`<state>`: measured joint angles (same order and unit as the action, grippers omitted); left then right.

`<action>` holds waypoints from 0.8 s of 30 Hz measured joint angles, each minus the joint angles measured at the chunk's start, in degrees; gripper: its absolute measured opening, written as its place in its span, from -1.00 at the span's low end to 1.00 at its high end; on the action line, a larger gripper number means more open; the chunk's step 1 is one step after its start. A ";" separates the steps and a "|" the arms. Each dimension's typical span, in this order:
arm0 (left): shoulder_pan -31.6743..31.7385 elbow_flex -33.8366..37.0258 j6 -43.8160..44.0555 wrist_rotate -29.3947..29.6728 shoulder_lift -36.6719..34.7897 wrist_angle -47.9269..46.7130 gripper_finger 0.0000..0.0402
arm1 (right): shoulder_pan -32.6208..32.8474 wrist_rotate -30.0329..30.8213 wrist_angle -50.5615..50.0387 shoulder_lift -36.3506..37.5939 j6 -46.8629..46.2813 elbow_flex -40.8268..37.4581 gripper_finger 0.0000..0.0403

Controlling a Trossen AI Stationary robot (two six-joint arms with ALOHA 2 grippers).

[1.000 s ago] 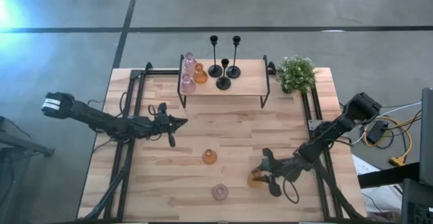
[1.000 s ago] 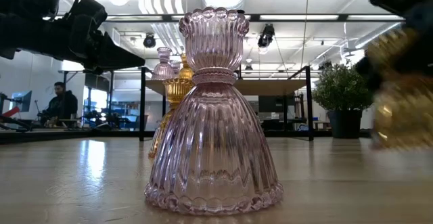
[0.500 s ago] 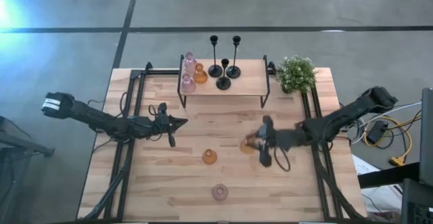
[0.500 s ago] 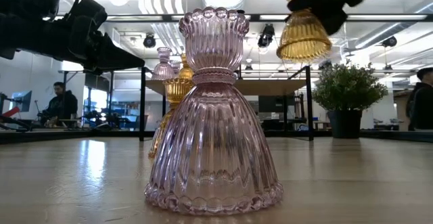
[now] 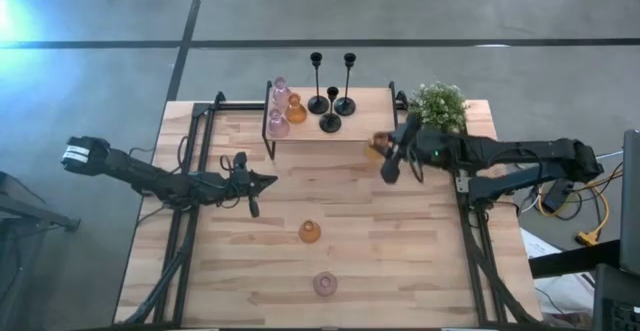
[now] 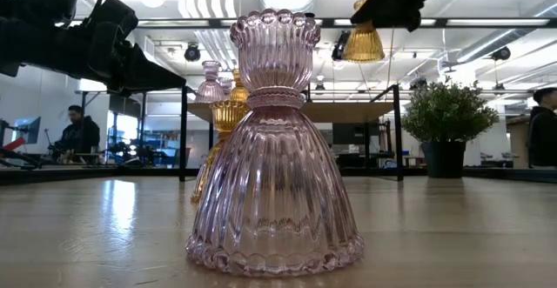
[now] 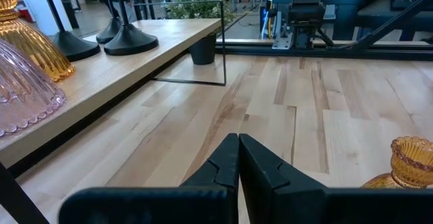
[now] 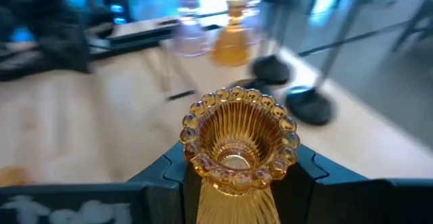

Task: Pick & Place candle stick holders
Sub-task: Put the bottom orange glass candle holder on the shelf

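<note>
My right gripper [image 5: 388, 154] is shut on an amber glass holder [image 5: 379, 145], held in the air by the shelf's right end; it also shows in the low view [image 6: 363, 41] and the right wrist view [image 8: 238, 143]. On the raised shelf [image 5: 360, 121] stand two pink [image 5: 277, 123] and one amber [image 5: 295, 109] glass holders and three black stemmed ones [image 5: 331, 101] on their round bases. An amber holder [image 5: 310, 232] and a pink one [image 5: 325, 284] stand on the table. My left gripper [image 5: 268, 180] is shut and empty at mid-left. My right gripper pinches the amber holder below its beaded cup rim [image 8: 237, 163], one finger on each side. The holder is upright, cup opening up, lifted clear above the table, its flared skirt [image 6: 363, 44] hanging below the fingers.
A green bushy plant [image 5: 437, 107] in a dark pot stands at the table's far right, close behind my right arm. The shelf's black wire frame [image 5: 392, 136] drops to the table beside the held holder. People show in the room beyond the table.
My right gripper has carried the amber holder from the table's near right, up and toward the far edge, to beside the shelf's right end. The holder is lifted clear and stays upright. My left arm has kept still.
</note>
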<state>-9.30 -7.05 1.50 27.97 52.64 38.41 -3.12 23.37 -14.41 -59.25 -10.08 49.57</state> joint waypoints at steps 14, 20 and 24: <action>0.00 0.00 0.02 0.00 0.00 0.00 -0.93 | -20.36 -8.58 10.77 -1.91 8.61 -0.27 -0.38; -0.01 0.00 0.02 0.00 0.00 -0.04 -0.93 | -25.65 -11.90 13.04 -5.64 9.41 -0.25 -0.38; -0.02 0.00 0.02 0.00 0.00 -0.04 -0.93 | -28.10 -12.08 15.50 -8.38 8.77 -0.25 -0.38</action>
<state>-9.32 -7.05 1.52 27.97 52.64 38.37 -31.22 11.29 1.09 -67.63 -1.31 49.32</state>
